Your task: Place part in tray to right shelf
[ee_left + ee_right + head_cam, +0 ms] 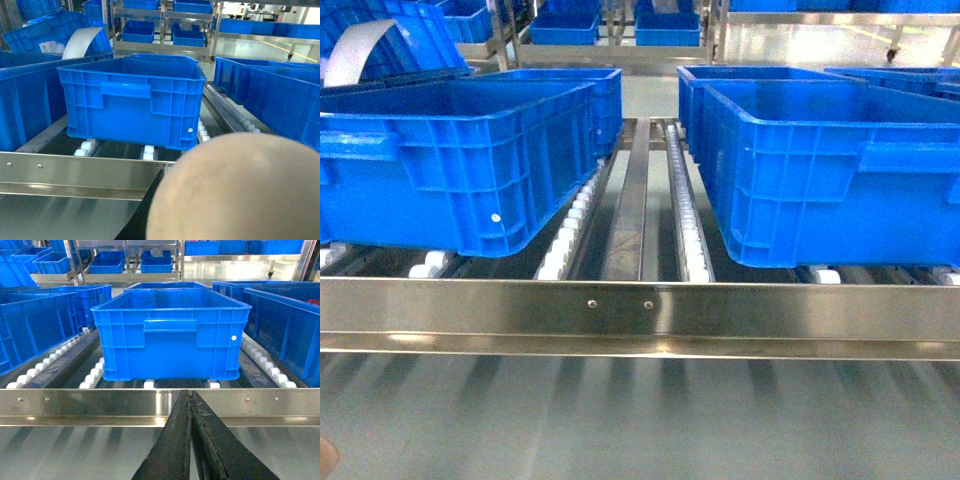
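The cream-beige tray (240, 190) fills the lower right of the left wrist view, very close to the camera and blurred. One black finger (156, 205) of my left gripper shows along its left edge, and the other is hidden behind it. The gripper looks shut on the tray. A sliver of beige (325, 456) shows at the bottom left corner of the head view. My right gripper (189, 395) is shut with nothing in it, its tips level with the right shelf's steel front rail (100, 402). The part is out of view.
Large blue crates (460, 160) (830, 170) sit on the shelf's white roller tracks (685, 215) behind the front rail (640, 310). One crate (170, 335) faces the right gripper, another (135, 100) the left. A white curved sheet (82, 42) leans in a far left crate.
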`<state>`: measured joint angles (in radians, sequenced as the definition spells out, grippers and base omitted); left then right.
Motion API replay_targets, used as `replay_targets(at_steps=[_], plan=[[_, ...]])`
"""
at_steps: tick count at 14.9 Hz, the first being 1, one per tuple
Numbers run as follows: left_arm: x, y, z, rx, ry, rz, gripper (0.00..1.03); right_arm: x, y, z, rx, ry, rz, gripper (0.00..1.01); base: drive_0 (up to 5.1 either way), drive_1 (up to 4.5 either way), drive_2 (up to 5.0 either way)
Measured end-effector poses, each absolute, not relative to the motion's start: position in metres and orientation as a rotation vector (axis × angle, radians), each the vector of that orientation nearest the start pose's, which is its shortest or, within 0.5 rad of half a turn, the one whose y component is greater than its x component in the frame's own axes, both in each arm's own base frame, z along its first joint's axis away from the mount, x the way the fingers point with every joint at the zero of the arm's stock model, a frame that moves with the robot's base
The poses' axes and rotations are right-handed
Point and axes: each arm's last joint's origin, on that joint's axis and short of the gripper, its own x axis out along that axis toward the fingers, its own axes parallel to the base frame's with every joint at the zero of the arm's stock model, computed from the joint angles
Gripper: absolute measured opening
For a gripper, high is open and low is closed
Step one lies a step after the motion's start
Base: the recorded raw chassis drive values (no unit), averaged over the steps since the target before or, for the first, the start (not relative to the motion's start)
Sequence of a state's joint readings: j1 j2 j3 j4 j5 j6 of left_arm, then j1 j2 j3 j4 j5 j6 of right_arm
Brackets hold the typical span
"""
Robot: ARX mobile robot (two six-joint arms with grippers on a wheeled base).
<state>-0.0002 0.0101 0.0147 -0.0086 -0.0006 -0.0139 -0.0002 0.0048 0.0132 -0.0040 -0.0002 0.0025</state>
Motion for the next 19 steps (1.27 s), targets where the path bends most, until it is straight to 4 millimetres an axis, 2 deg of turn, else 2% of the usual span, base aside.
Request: replay_targets(at_steps=[2,5,7,9,10,11,19], plan=[[0.0974,0.0,0.1669,-0.014,0.004,0.0,0.12,0.0972,0.0,0.1672,0.002,-0.004,0.0,0.05,0.0,0.0,0.0],[0.0975,0.0,0.1668,-0.014,0.004,0.0,0.12,0.0972,0.0,0.1672,0.002,-0.004,0.0,0.45,0.0,0.0,0.0],[0.0975,0.0,0.1668,-0.014,0.004,0.0,0.12,0.0972,0.0,0.1672,0.002,-0.004,0.0,0.65,0.0,0.0,0.0],[0.0975,0.0,0.1668,-0.014,0.004,0.0,0.12,0.0972,0.0,0.1672,0.002,-0.004,0.0,0.94,0.0,0.0,0.0],[0.0975,0.0,0.1668,-0.014,0.004,0.0,0.12,0.0972,0.0,0.1672,0.002,-0.004,0.0,0.99,0.0,0.0,0.0],[0.0975,0.0,0.1668,-0.014,0.004,0.0,0.12,0.0972,0.0,0.1672,0.002,-0.004,0.0,0.97,0.0,0.0,0.0],[0.0974,0.0,0.1669,-0.014,0.004,0.0,0.12,0.0972,0.0,0.1672,0.002,-0.004,0.0,0.98,0.0,0.0,0.0]])
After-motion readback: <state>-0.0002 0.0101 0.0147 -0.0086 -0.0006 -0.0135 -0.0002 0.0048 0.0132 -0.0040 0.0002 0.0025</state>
